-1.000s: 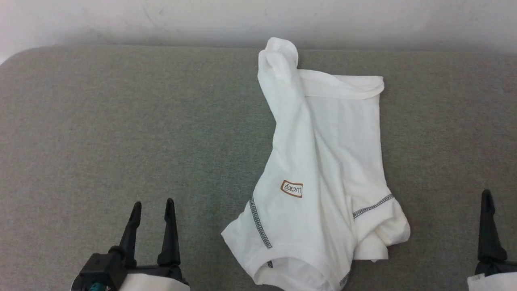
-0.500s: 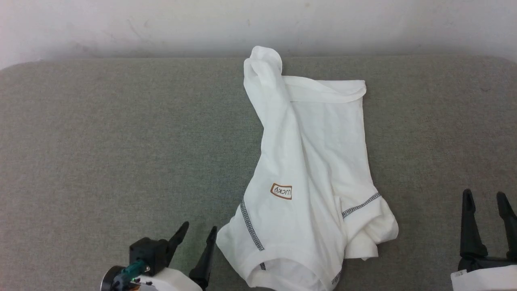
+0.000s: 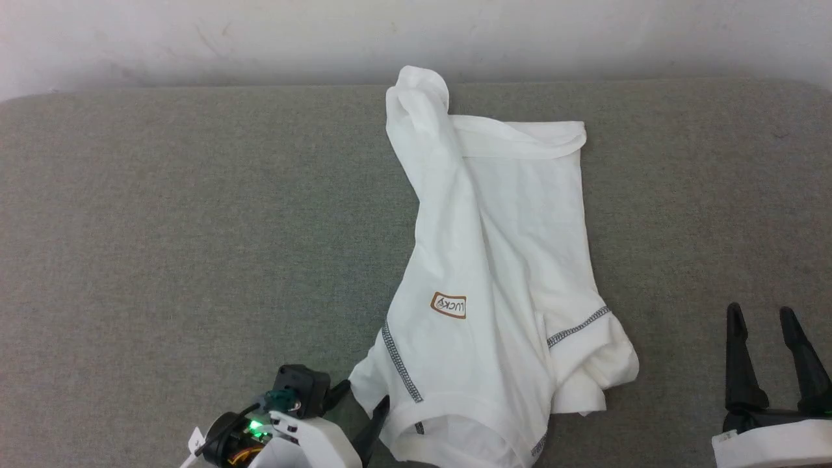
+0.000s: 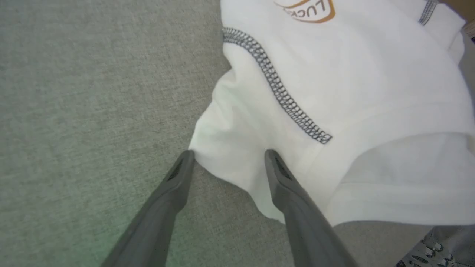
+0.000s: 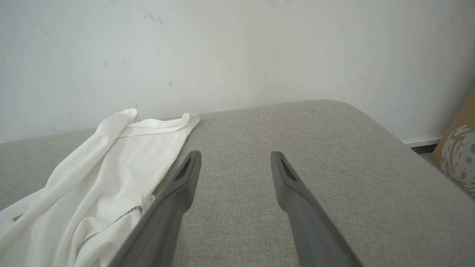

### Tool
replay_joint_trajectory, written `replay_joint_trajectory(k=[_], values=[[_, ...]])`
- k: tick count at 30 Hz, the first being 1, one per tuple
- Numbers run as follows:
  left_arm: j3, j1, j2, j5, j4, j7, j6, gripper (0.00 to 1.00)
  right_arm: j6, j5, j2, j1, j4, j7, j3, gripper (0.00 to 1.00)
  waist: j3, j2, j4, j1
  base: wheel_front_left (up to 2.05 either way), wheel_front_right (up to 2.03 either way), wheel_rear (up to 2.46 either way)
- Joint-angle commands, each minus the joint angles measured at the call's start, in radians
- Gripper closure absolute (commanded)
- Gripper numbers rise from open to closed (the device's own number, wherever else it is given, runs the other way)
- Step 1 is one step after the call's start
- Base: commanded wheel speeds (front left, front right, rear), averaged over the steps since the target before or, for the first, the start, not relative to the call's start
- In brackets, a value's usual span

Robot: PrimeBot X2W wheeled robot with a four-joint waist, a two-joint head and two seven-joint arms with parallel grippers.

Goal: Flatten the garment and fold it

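The white shirt (image 3: 513,247) lies crumpled on the grey cushion, collar toward me, with its body bunched into a long fold along its left side. Its brown-bordered LUCKY patch (image 3: 448,305) faces up, and dark zigzag seams (image 3: 400,364) run down each shoulder. My left gripper (image 3: 363,395) is low at the shirt's near-left shoulder corner. In the left wrist view it (image 4: 229,154) is open and straddles that white corner (image 4: 237,155), with the zigzag seam (image 4: 276,87) just beyond. My right gripper (image 3: 762,313) stands open and empty to the right of the shirt, apart from it (image 5: 235,154).
The grey padded surface (image 3: 195,221) runs wide to the left and right of the shirt, up to a white wall (image 3: 260,32) at the back. Its rounded right end (image 5: 356,118) drops off beside a cardboard box (image 5: 458,159).
My left gripper has swung right and turned in to the shirt's shoulder corner, now straddling it. The head camera has shifted, so the whole picture has moved. The shirt lies as before.
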Motion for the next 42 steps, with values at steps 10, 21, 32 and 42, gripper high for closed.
replay_joint_trajectory(k=[10,21,32,42], values=[[-0.067,-0.077,-0.014,-0.083,0.111,-0.04,-0.007,1.0,-0.001,0.005,0.002,-0.018,0.01,0.009,0.0,0.0,0.0,0.0,-0.011,0.0,0.0,0.0,0.0],[0.149,-0.091,0.176,0.002,-0.176,-0.11,0.142,1.0,-0.001,0.028,0.002,-0.022,0.039,-0.01,-0.014,0.0,-0.036,0.0,0.035,0.0,0.0,0.0,0.0],[-0.179,-0.122,0.107,0.116,-0.364,0.001,0.054,1.0,-0.001,0.036,0.002,-0.05,0.063,-0.024,0.02,0.0,0.001,0.0,0.044,0.0,0.0,0.0,0.0],[-0.414,-0.162,-0.058,0.021,-0.077,-0.058,0.001,0.71,-0.001,0.028,0.002,-0.064,0.083,-0.016,0.03,0.0,0.025,0.0,0.035,0.0,0.0,0.0,0.0]])
